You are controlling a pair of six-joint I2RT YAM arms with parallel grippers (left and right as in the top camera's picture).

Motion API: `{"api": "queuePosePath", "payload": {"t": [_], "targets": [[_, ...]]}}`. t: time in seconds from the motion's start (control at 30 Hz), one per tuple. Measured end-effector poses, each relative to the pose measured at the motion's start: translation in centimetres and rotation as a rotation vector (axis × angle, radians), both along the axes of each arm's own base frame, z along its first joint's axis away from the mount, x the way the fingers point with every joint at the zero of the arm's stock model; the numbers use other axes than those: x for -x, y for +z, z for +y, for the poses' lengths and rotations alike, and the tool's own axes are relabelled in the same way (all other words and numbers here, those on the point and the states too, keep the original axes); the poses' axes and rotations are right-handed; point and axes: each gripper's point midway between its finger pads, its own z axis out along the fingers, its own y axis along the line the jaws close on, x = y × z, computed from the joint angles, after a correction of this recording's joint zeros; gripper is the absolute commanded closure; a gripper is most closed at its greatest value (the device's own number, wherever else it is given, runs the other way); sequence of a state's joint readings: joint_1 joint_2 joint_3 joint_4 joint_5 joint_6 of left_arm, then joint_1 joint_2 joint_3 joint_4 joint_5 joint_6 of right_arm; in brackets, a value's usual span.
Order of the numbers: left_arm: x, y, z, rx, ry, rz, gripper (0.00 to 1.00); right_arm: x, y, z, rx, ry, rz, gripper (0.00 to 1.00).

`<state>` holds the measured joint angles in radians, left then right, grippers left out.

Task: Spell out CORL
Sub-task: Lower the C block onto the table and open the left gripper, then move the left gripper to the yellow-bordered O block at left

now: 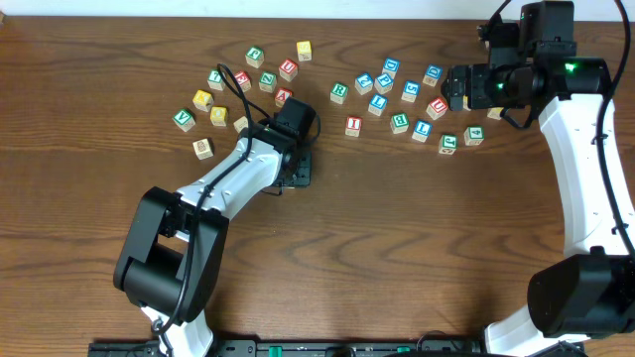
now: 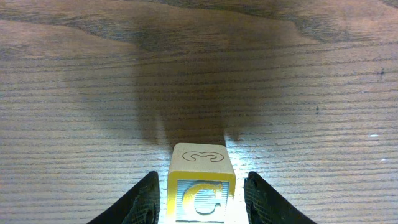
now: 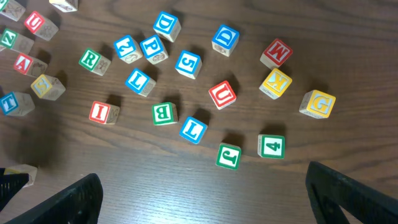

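A yellow-faced C cube (image 2: 200, 198) stands on the wood between the fingers of my left gripper (image 2: 202, 177). A thin gap shows on each side of it, so the gripper is open around the cube. From overhead the left gripper (image 1: 295, 169) covers this cube. My right gripper (image 3: 202, 174) is wide open with nothing in it, hovering over the right cluster (image 1: 458, 87). There I see a green R cube (image 3: 93, 60) and two blue L cubes (image 3: 193, 129) (image 3: 140, 81). I cannot pick out an O cube.
A second cluster of cubes lies at the back left, with yellow ones (image 1: 202, 99) (image 1: 304, 50) and a green one (image 1: 255, 57). Near my right gripper are a green J (image 3: 229, 155), a green 4 (image 3: 272, 146), a yellow K (image 3: 275, 83) and a yellow G (image 3: 318, 103).
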<state>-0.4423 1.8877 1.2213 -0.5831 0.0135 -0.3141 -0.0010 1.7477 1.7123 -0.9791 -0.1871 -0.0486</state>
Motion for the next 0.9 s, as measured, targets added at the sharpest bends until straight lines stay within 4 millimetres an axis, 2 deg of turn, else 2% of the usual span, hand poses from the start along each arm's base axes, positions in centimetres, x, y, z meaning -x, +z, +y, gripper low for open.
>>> {"api": "queuePosePath", "payload": {"t": [0.13, 0.27, 0.47, 0.6, 0.67, 0.77, 0.9], "targets": [[-0.3, 0.6, -0.1, 0.010, 0.001, -0.013, 0.56, 0.0, 0.0, 0.0, 0.000, 0.000, 0.000, 0.01], [-1.4, 2.9, 0.2, 0.036, 0.021, -0.063, 0.56, 0.0, 0.0, 0.0, 0.000, 0.000, 0.000, 0.01], [-4.4, 10.6, 2.7, 0.105, 0.102, -0.238, 0.56, 0.0, 0.0, 0.0, 0.000, 0.000, 0.000, 0.01], [-6.6, 16.0, 5.7, 0.130, 0.159, -0.371, 0.56, 0.0, 0.0, 0.0, 0.000, 0.000, 0.000, 0.01], [-7.5, 17.6, 7.4, 0.125, 0.180, -0.418, 0.56, 0.0, 0.0, 0.0, 0.000, 0.000, 0.000, 0.01], [-8.3, 18.1, 10.5, 0.096, 0.214, -0.440, 0.56, 0.0, 0.0, 0.0, 0.000, 0.000, 0.000, 0.01], [-9.1, 16.8, 14.4, 0.048, 0.254, -0.426, 0.56, 0.0, 0.0, 0.0, 0.000, 0.000, 0.000, 0.01]]}}
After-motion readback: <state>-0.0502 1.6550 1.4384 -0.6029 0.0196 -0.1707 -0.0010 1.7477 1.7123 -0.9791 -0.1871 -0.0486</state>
